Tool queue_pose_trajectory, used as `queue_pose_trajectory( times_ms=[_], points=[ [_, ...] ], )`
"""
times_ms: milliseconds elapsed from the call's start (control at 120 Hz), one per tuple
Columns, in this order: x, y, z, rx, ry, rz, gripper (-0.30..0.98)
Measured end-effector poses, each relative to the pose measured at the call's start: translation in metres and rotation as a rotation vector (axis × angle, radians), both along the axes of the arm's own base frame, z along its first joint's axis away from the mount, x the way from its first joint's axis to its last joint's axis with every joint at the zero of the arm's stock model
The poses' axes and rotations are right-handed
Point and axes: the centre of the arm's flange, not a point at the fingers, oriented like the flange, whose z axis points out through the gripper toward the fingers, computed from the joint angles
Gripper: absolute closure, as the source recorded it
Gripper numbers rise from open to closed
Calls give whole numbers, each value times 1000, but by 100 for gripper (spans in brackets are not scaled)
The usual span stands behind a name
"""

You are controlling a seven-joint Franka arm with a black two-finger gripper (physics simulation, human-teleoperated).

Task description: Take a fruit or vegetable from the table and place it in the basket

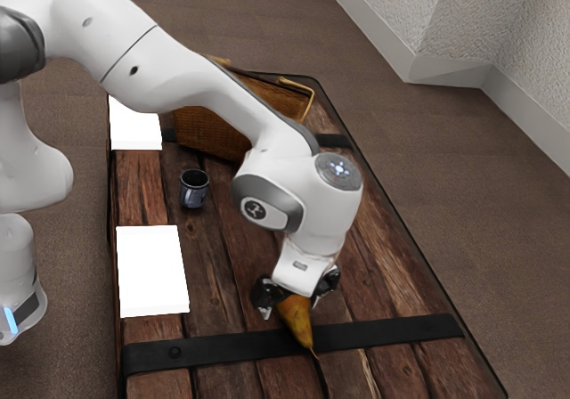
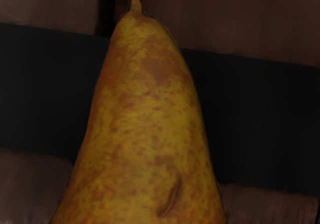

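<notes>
The pear (image 1: 299,325) is yellow and golden brown, mottled with rusty specks, with a tapered neck and a thin, curved stem. In the wrist view its skin also has a short, dark, slanting mark on the broader part of its body. The pear is down at the near end of the wooden table (image 1: 142,185) in the exterior view, its narrow end over the black strap (image 1: 401,329) and its thick end partly hidden beneath the hand. The gripper (image 1: 297,305) is right at that thick end, pointed downward, but whether it is clamped on the fruit or merely around it, I cannot tell. The woven brown basket (image 1: 207,134) stands well apart from the pear, toward the table's far end, partly behind the arm; what it holds, if anything, I cannot make out. A dark mug (image 1: 193,191) stands upright near the basket, and two flat white slabs (image 1: 152,271) lie along the exterior view's left edge of the table.
</notes>
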Motion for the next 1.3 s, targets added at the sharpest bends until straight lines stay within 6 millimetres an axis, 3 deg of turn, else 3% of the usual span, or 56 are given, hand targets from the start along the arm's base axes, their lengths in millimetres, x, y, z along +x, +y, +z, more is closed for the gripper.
queue_pose_trajectory(
  times_ms=[117, 283, 367, 442, 517, 542, 575, 667, 758, 800, 983, 1092, 1300],
  points=[
    [-2, -4, -1, 0, -3, 2, 6],
    [5, -1, 8, -10, -19, 23, 33],
    [11, 3, 20, -21, -36, 40, 36],
    [19, 4, 59, -67, -72, 47, 34],
    [28, 15, 123, -130, -119, 60, 33],
    [36, 29, 146, -145, -137, 83, 33],
    [49, 62, 169, -150, -155, 139, 32],
    [77, 192, 210, -137, -187, 340, 32],
    [75, 304, 228, -111, -186, 508, 32],
    [70, 338, 233, -100, -183, 555, 33],
    [40, 426, 242, -92, -150, 645, 35],
    [0, 484, 241, -116, -131, 695, 36],
    [-12, 492, 210, -88, -50, 641, 34]
  ],
)
